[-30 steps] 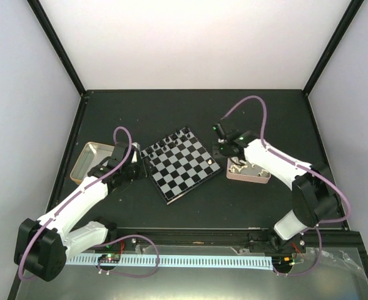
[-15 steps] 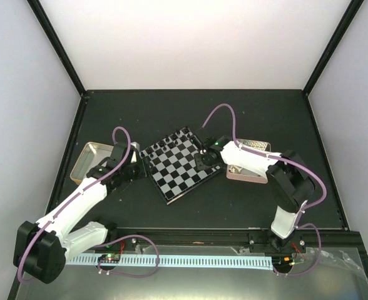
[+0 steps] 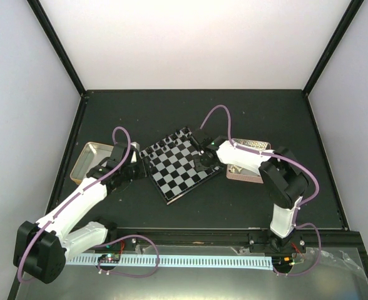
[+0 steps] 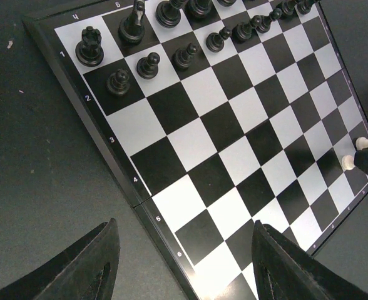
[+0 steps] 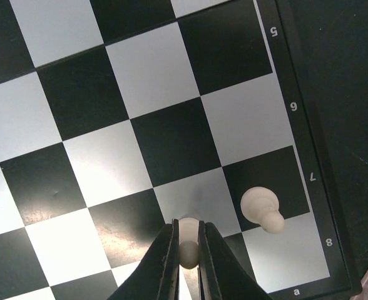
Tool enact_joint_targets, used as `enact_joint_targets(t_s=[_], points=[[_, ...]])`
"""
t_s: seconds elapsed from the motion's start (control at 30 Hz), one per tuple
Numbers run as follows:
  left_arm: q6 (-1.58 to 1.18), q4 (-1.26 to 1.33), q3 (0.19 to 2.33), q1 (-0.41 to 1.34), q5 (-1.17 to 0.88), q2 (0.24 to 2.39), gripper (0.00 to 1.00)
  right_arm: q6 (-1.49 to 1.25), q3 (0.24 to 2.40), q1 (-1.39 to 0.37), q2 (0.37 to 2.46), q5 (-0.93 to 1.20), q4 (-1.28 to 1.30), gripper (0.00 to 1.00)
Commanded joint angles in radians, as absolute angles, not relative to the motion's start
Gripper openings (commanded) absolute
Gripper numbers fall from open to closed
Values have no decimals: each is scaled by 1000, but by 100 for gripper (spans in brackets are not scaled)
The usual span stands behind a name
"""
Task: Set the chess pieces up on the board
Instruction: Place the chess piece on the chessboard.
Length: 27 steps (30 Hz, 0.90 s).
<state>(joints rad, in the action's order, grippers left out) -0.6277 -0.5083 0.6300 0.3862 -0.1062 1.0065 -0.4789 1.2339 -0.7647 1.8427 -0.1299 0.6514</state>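
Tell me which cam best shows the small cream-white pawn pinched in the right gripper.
Right wrist: the cream-white pawn sits close-up between the right gripper's fingertips, above the black-and-white checkered board. Left wrist shows only tiny white specks at the board's far edge; in top external the gripper hides it.
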Motion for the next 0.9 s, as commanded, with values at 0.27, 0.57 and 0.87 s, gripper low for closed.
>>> enact_joint_targets(t_s=[0.27,0.57,0.87], points=[[-618,-520,647,380,-100,1000,59,-487,1277,-772,1876,-167,647,13],[-617,-524,658,380,-102,999,59,-485,1294,-772,1794,-169,657,28],[-615,-527,658,380,-100,997,59,-514,1207,-638,1603,-268,634,31]])
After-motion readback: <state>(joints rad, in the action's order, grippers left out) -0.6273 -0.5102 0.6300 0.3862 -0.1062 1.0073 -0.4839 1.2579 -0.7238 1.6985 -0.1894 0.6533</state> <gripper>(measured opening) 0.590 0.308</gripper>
